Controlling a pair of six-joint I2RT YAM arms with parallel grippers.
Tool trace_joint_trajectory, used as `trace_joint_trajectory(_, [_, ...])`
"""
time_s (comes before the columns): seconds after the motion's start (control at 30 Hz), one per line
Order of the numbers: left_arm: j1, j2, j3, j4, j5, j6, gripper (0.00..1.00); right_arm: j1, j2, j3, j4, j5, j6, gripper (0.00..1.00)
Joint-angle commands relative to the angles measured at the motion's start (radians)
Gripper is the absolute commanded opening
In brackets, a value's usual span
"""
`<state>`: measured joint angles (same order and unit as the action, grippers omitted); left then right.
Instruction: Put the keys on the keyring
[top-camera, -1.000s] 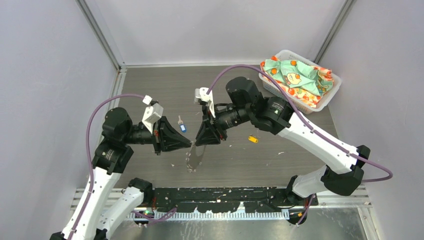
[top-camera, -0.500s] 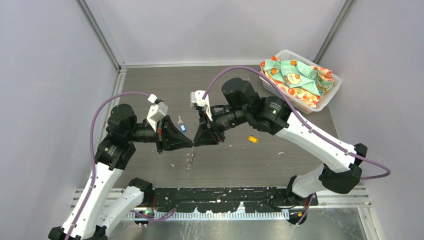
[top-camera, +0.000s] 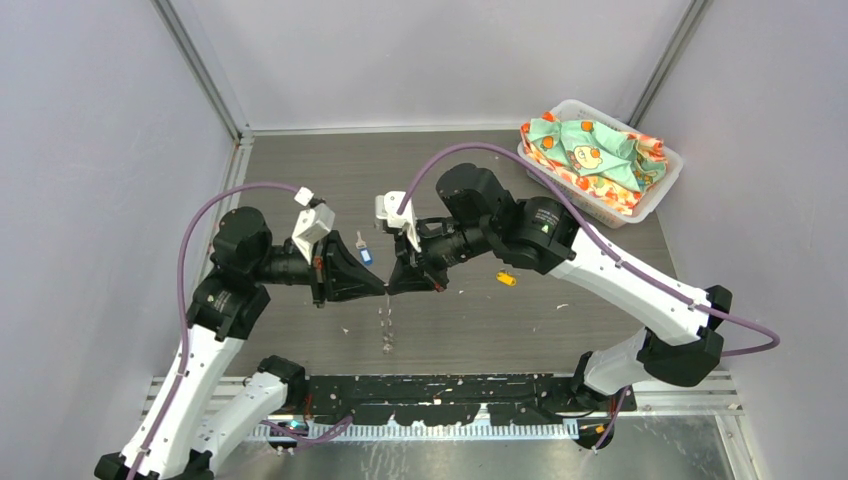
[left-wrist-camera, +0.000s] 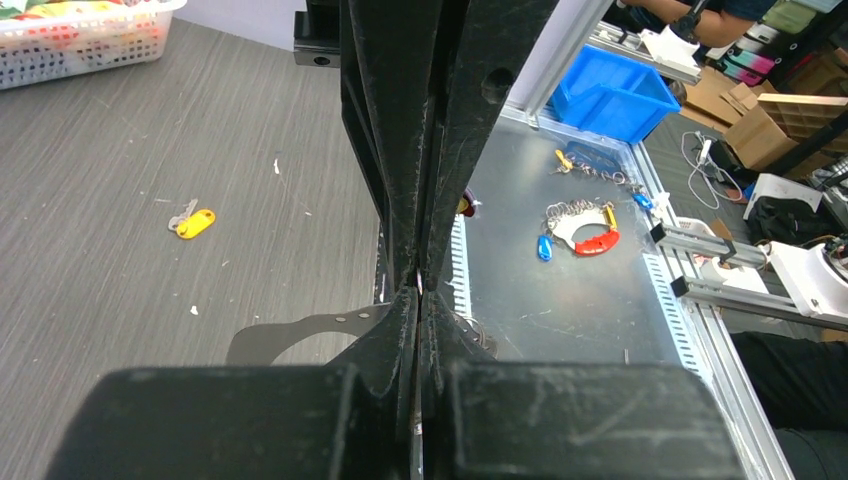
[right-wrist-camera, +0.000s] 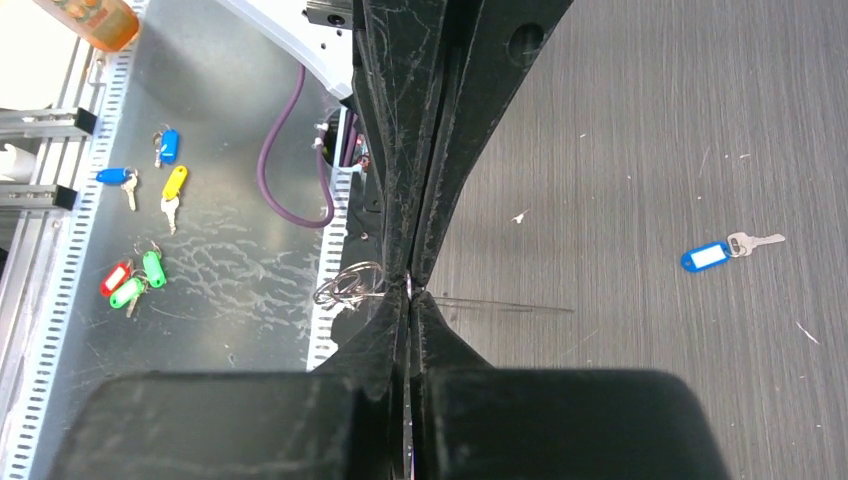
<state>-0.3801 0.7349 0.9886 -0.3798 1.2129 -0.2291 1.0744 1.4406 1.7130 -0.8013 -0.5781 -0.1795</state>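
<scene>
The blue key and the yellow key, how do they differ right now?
The blue key has a blue head; the yellow key has a yellow-orange one. In the top view the blue key lies left of centre, the yellow key further right. Both lie loose on the table, neither on the keyring.

White perforated plastic basket (top-camera: 668, 180), far right corner of grey wood-grain desk (top-camera: 300, 170), holding green-and-orange patterned cloth (top-camera: 590, 150). Blue plastic bin (left-wrist-camera: 612, 95), off the desk, past a metal ledge (left-wrist-camera: 560, 290).
</scene>
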Motion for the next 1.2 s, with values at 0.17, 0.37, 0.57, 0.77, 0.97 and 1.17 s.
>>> trace_joint_trajectory(0.17, [-0.012,-0.016,0.035,0.015,-0.009,-0.022,0.05,0.014,-0.122,-0.145,0.282,0.027,0.068,0.01])
trace_joint_trajectory(0.37, [-0.011,-0.048,0.02,-0.031,-0.051,0.003,0.4,0.014,-0.231,-0.323,0.538,0.022,0.177,0.01])
trace_joint_trajectory(0.57, [-0.011,-0.069,0.012,-0.053,-0.049,0.019,0.39,0.015,-0.289,-0.414,0.658,0.026,0.261,0.01])
trace_joint_trajectory(0.77, [-0.012,-0.068,0.001,0.003,-0.04,-0.02,0.32,0.014,-0.317,-0.482,0.776,0.038,0.328,0.01])
trace_joint_trajectory(0.97, [-0.018,-0.061,-0.025,0.119,-0.045,-0.103,0.34,0.014,-0.317,-0.529,0.883,0.047,0.379,0.01])
trace_joint_trajectory(1.17, [-0.027,-0.061,-0.038,0.191,-0.056,-0.159,0.33,0.014,-0.307,-0.548,0.929,0.06,0.404,0.01])
